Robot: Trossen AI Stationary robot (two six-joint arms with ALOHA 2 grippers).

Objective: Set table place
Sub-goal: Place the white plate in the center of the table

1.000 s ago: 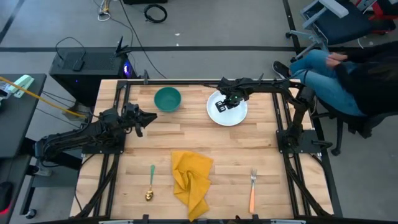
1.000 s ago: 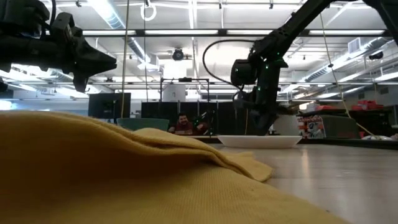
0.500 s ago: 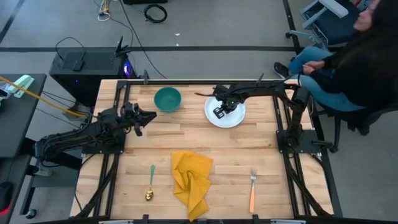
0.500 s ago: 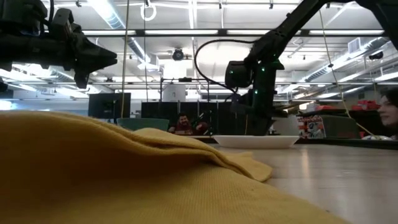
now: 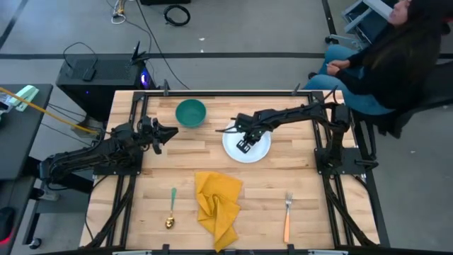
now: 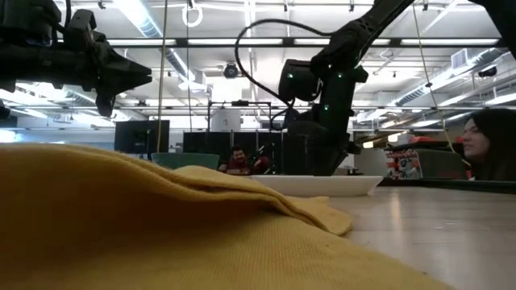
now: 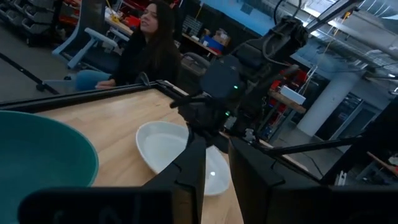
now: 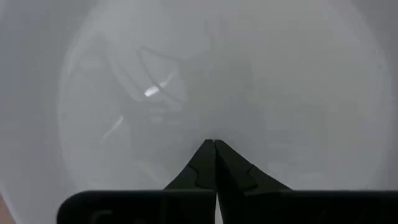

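A white plate [image 5: 259, 150] lies flat on the light-wood table [image 5: 297, 177], right of its middle and toward the far side. My right gripper [image 5: 243, 146] points down onto the plate's inside, fingers shut [image 8: 215, 142]. In the low view the plate [image 6: 322, 185] shows as a low white rim under that arm. My left gripper [image 5: 167, 132] hangs in the air at the table's left, beside a teal bowl [image 5: 190, 112], narrowly open and touching nothing [image 7: 217, 168]. My right gripper presses its shut fingertips [image 8: 208, 152] down on the plate's flat inner bottom [image 8: 249, 81], coming from above. The plate stays flat on the table under them.
A yellow cloth napkin [image 5: 218, 205] lies crumpled near the near edge, with a green-handled gold spoon [image 5: 172, 209] to its left and an orange-handled fork [image 5: 287, 216] to its right. A person [image 5: 382, 64] sits beyond the far right corner.
My right gripper, fingers shut on the plate's inside, has moved toward the table's near edge and left. The plate has slid flat along the table with it, from the far right toward the middle. The person has leaned in closer.
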